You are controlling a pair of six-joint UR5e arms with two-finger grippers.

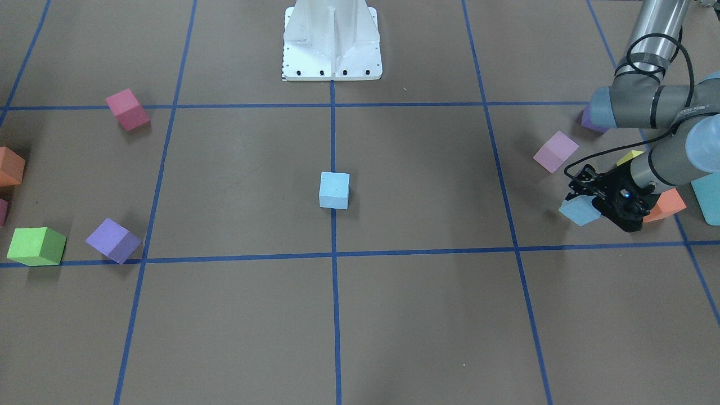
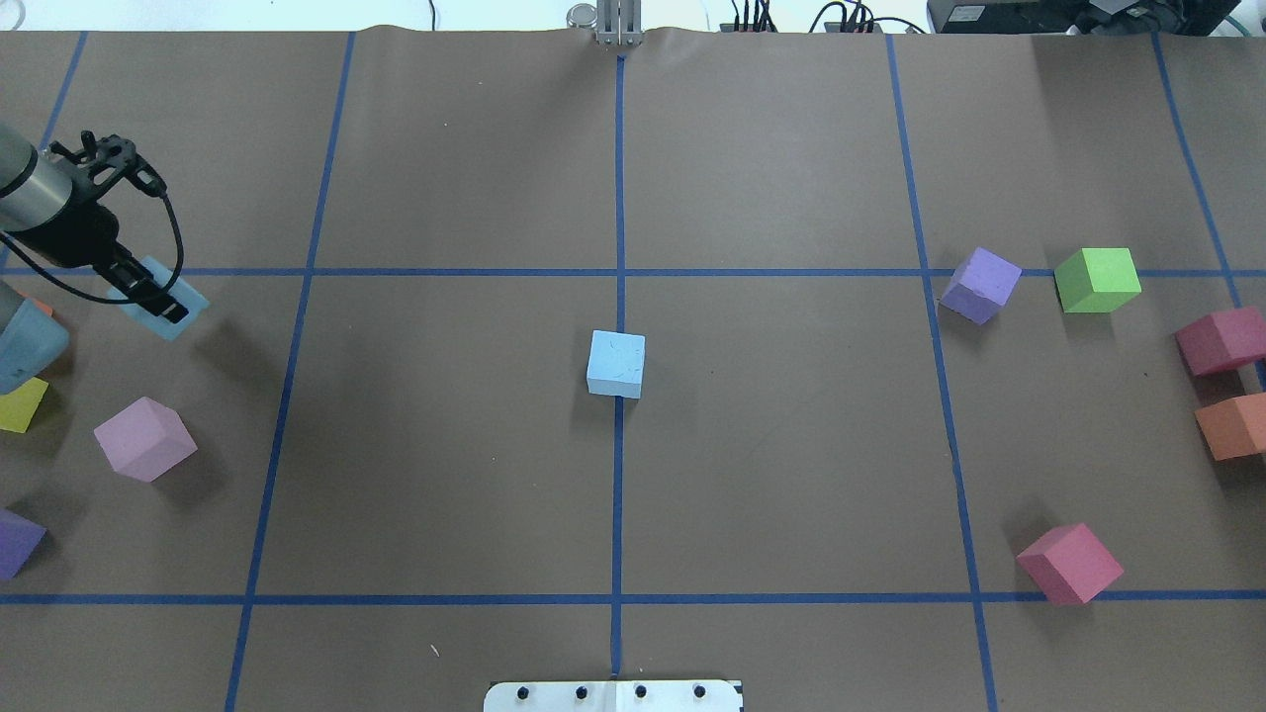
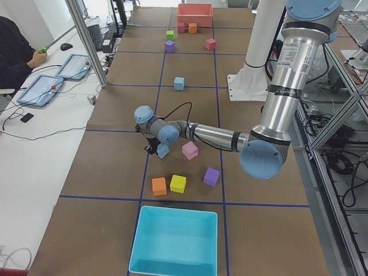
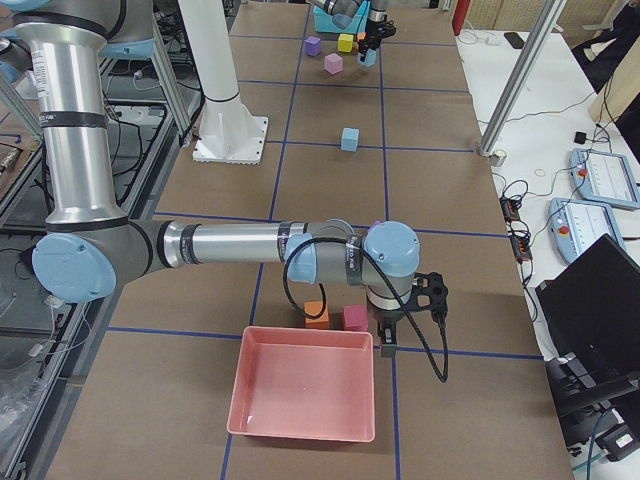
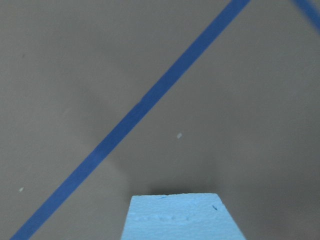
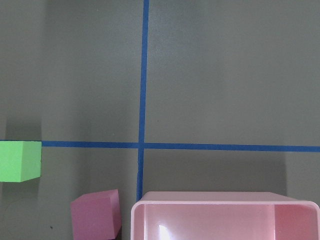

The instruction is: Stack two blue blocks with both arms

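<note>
One blue block (image 2: pixel 616 363) sits alone at the table's centre, on the middle tape line; it also shows in the front view (image 1: pixel 334 190). My left gripper (image 2: pixel 153 295) is at the far left of the overhead view, shut on the second blue block (image 2: pixel 190 303), which it holds slightly above the table with a shadow beside it. This block fills the bottom of the left wrist view (image 5: pixel 182 220). My right gripper (image 4: pixel 388 340) shows only in the exterior right view, hovering by a pink bin; I cannot tell if it is open or shut.
Pink (image 2: pixel 145 438), yellow (image 2: pixel 20 403), purple (image 2: pixel 15 542) and orange (image 1: pixel 666 205) cubes lie near my left arm, with a turquoise bin (image 3: pixel 175 241) behind. Purple (image 2: pixel 979 284), green (image 2: pixel 1096 280) and red (image 2: pixel 1070 563) cubes lie on the right. The pink bin (image 6: pixel 225 215) is under the right wrist.
</note>
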